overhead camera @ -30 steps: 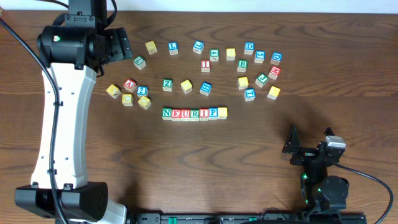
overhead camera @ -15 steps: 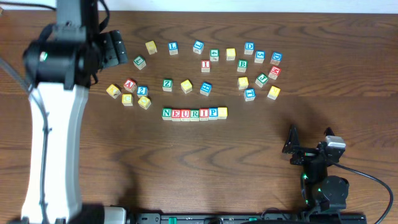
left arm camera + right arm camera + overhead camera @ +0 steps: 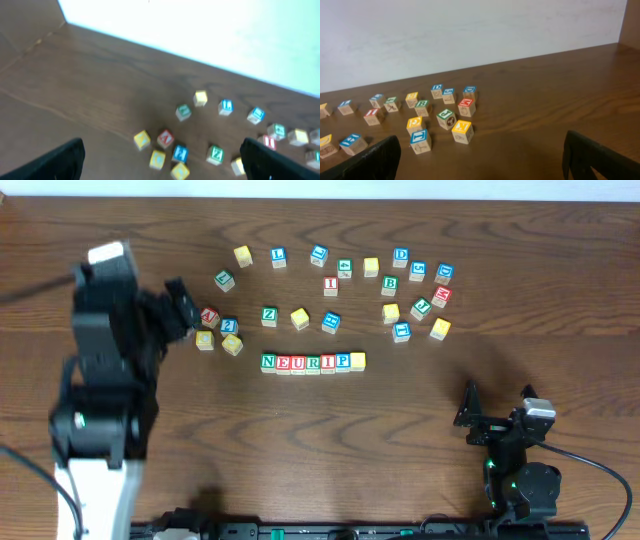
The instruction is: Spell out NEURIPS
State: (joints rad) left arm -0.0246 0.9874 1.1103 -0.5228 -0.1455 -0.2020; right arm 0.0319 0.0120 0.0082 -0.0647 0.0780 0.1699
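On bare tabletop (image 3: 350, 450) the NEURIPS row (image 3: 312, 362) stands clear; left gripper (image 3: 180, 308) and right gripper (image 3: 498, 408) gape.

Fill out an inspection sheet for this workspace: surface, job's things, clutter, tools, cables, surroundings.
Surface: dark wooden table, no spills seen.
Job's things: row of seven cubes mid-table, side by side, reading N E U R I P from the green N to a yellow-faced cube at the end.
Clutter: loose letter cubes in an arc behind the row, among them a green Z and a blue L.
Tools: left tool open, holding nothing; right tool open, holding nothing.
Cables: black cable running from the right arm's wrist.
Surroundings: white wall beyond the table's far edge.
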